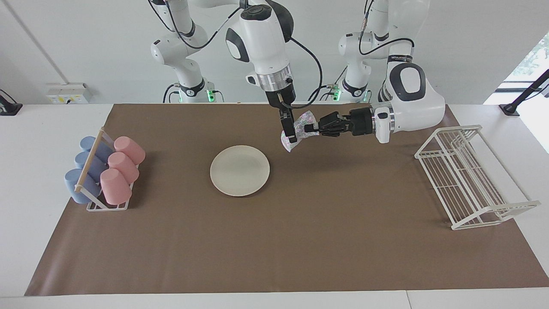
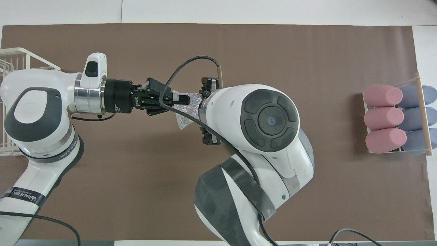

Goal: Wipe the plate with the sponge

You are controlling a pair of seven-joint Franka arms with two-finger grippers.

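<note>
mid-air handover: sponge (image 1: 303, 125) passes between two arms, upper centre of the facing view

the left gripper (image 1: 312, 127) pinches the silvery sponge shut at one end while the right gripper (image 1: 292, 138) hangs down around its other end, fingers apart on either side, seemingly about to close. next, by the look of it, the right must clamp, the left release, then carry to the plate (image 1: 239, 170), bare at mid-frame just below. cup rack (image 1: 105, 174) at left, wire rack (image 1: 467, 178) at right, both well apart; nothing blocks the way.
</note>
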